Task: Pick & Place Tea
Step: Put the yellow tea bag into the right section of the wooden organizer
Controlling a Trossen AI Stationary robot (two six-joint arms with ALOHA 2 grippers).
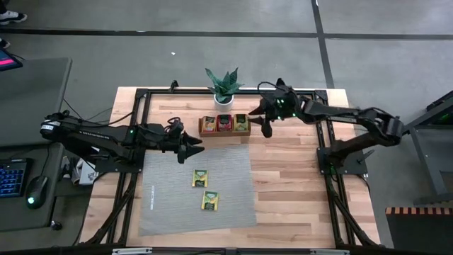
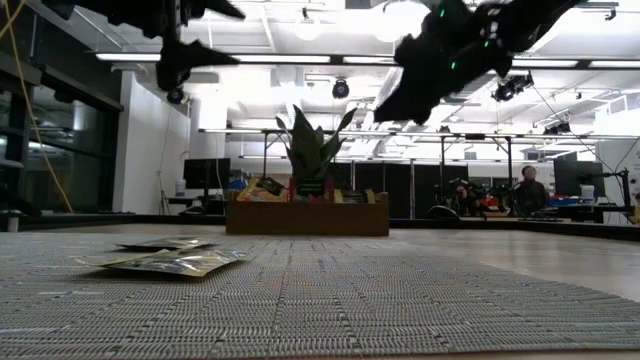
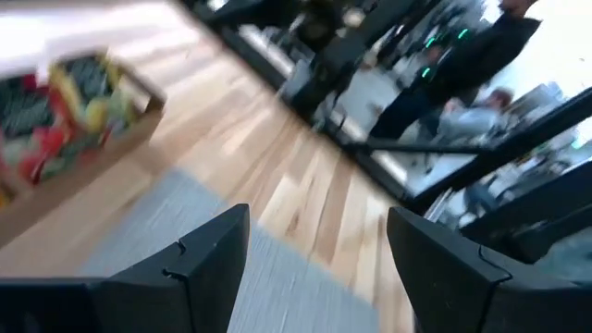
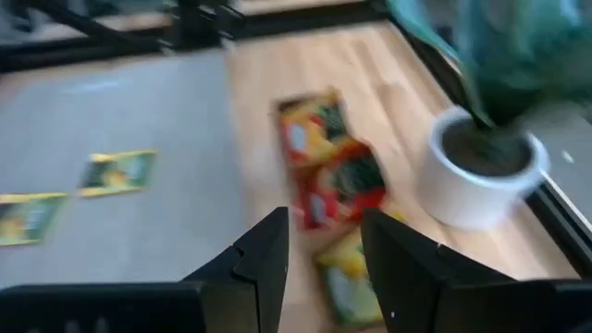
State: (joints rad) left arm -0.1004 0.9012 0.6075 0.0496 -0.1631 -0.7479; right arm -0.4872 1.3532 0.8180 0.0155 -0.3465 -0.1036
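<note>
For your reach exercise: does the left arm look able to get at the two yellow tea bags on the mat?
Probably yes. The left gripper hangs open above the mat's edge, and nothing lies between it and the tea bags.

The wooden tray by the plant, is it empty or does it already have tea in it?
Not empty. The wooden tray holds red, green and yellow tea sachets in its compartments; two more yellow sachets lie on the grey mat.

Two yellow tea sachets [image 1: 200,178] on one grey mat [image 1: 170,205], one wooden tray [image 1: 225,132], one potted plant [image 1: 224,85], two arms
</note>
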